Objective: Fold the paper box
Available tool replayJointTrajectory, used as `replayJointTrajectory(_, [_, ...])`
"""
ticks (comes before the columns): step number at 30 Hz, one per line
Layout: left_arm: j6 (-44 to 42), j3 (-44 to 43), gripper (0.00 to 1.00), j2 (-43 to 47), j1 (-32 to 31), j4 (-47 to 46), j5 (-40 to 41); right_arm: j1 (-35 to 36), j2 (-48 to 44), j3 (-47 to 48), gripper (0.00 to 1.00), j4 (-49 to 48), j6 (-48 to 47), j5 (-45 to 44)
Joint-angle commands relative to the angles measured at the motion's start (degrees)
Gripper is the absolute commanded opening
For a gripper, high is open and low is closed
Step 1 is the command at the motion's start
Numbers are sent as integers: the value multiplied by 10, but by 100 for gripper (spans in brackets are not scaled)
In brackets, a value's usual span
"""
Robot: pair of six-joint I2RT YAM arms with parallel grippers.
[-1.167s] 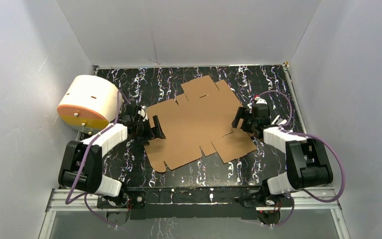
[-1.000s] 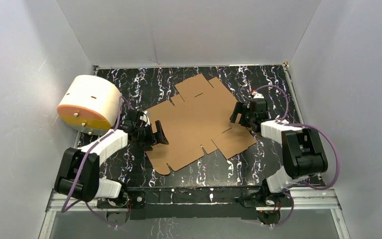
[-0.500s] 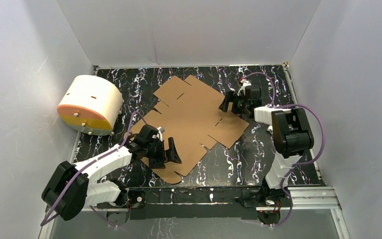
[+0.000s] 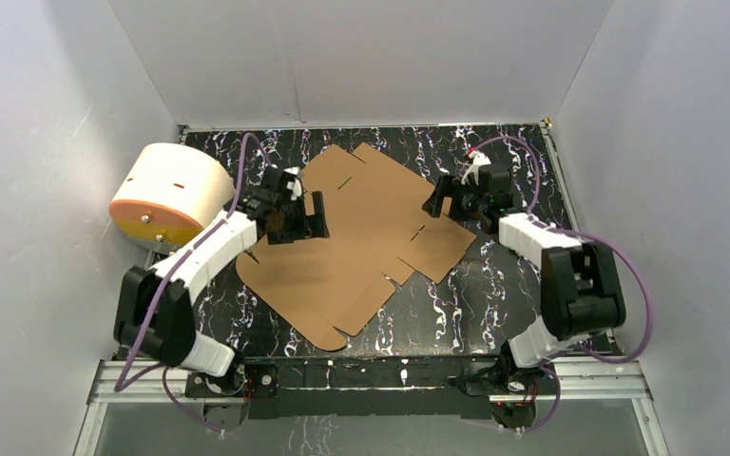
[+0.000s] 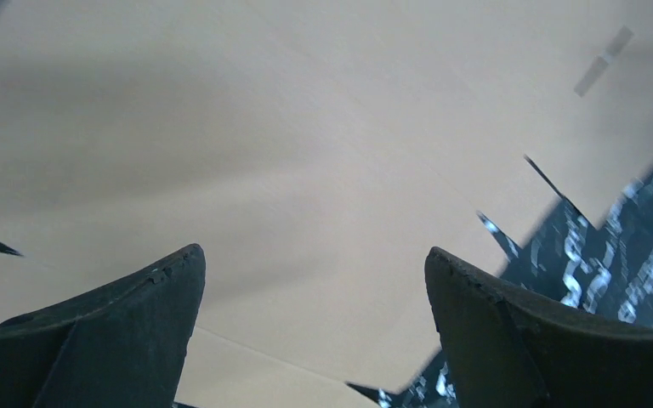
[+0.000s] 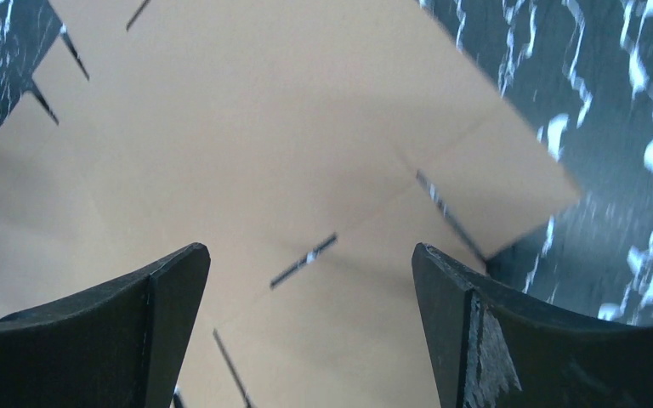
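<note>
Observe paper box [image 4: 366, 242] flat and unfolded mid-desk [image 4: 494, 294]. Note left end effector [image 4: 306, 217] over its far-left flap and right end effector [image 4: 440, 201] at its far-right edge, both spread wide, holding nothing. Probably flanking opposite sides to lift flaps together.

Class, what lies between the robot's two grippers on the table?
The unfolded paper box lies flat between left gripper and right gripper, in the top view.

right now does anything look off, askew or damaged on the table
Nothing looks damaged. The paper box is a flat, unfolded sheet lying diagonal to the table edges, with no tears visible. The cream cylinder lies on its side at the table's left edge.
</note>
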State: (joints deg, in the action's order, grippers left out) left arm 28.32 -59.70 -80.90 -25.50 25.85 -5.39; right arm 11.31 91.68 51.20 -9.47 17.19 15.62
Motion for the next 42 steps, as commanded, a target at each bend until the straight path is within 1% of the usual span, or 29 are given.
replayJointTrajectory(1, [-70,-55,98,-60,60,49,30,1,-70,-64,99,42,27,7])
replayJointTrajectory(5, [-85,-99,98,-119,89,42,14,1,-112,-111,99,50,43,28])
replayJointTrajectory(10, [-104,-121,98,-180,105,39,16,1,-142,-150,99,30,68,76])
replayJointTrajectory(15, [-101,-110,98,-196,108,34,6,1,-133,-183,99,5,84,94])
replayJointTrajectory(19, [-92,-94,98,-200,108,34,-12,1,-109,-186,99,-10,86,95])
replayJointTrajectory(22, [-77,-68,98,-193,108,26,-37,1,-100,-186,99,-12,84,78])
replayJointTrajectory(26, [-50,-16,98,-172,109,18,-68,1,-92,-180,98,-2,72,29])
replayJointTrajectory(35, [11,107,98,-76,101,-19,-151,0,-33,-123,99,9,42,-18])
replayJointTrajectory(38, [36,140,97,-43,90,-30,-176,-1,-8,-94,99,13,27,-29])
replayJointTrajectory(42, [72,178,97,1,54,-37,-183,-1,20,-59,99,16,8,-36])
